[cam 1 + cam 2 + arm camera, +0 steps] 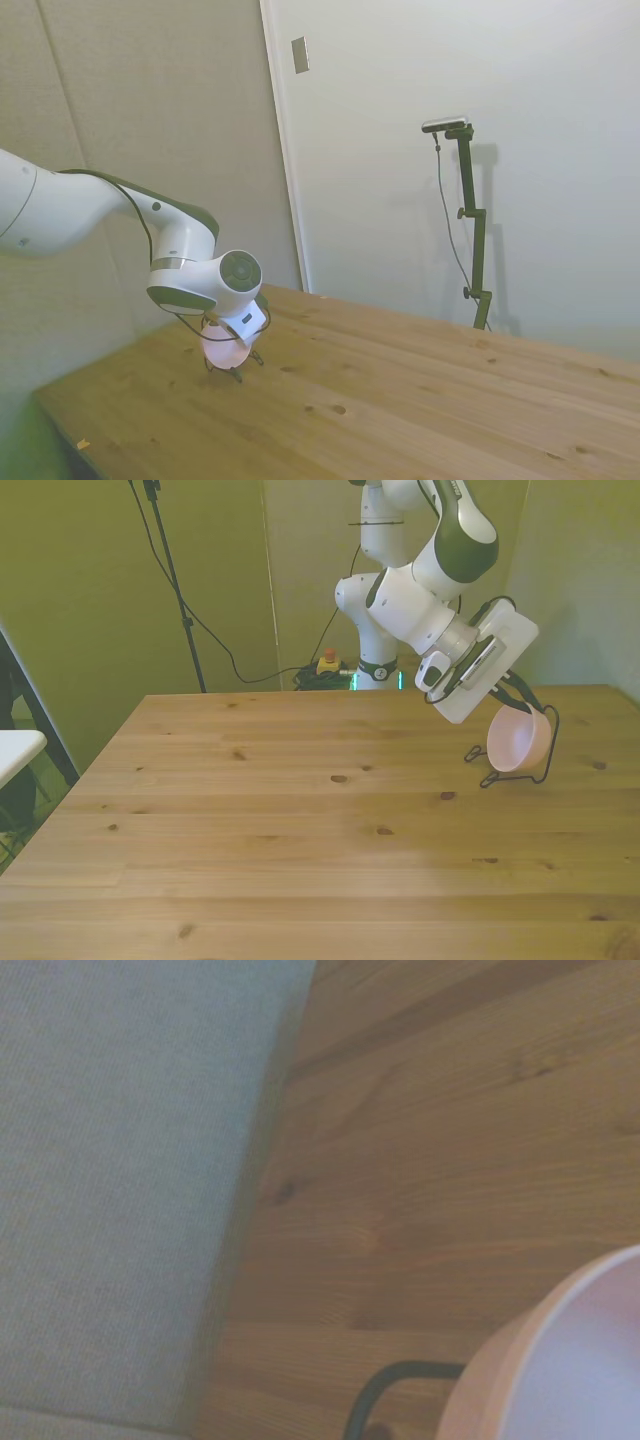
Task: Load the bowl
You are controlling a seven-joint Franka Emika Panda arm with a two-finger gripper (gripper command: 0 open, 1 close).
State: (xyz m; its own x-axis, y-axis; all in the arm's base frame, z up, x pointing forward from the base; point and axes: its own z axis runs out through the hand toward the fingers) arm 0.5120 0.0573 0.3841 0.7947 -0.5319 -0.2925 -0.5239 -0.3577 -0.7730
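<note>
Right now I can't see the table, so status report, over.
Gripper at the bowl's top edge, grip unclear. Pink bowl on edge in the black wire rack. Nothing else on the wooden table.

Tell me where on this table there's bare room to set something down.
Nearly all of the wooden table is bare: the whole stretch from the front view's left edge across the middle to the near edge. The only crowded spot is near the front view's right edge, where the pink bowl stands on edge in the black wire rack under the arm.
</note>
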